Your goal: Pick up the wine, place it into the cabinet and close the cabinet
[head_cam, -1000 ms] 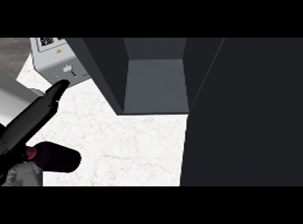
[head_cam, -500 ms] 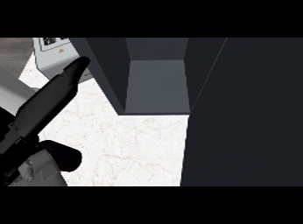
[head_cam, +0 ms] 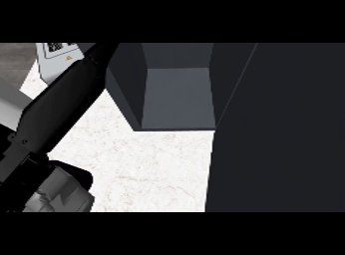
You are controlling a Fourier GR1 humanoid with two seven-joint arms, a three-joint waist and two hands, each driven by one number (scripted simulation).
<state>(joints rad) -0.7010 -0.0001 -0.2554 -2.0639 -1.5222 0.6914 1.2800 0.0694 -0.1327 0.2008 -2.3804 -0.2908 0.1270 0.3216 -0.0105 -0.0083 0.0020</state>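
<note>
The wine bottle (head_cam: 61, 107), dark and slanted, is clamped in the left hand (head_cam: 17, 169) over the white desk (head_cam: 146, 164), its neck away from the open cabinet (head_cam: 175, 94). Likely heavy, rigid, slippery glass; best held around the body. The right hand is out of view.

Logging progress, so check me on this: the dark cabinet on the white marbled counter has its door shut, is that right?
Not quite. The cabinet on the white marbled counter is open, not shut. The head view looks straight into its bare grey interior, and the large dark panel at the right appears to be its door, swung out.
</note>
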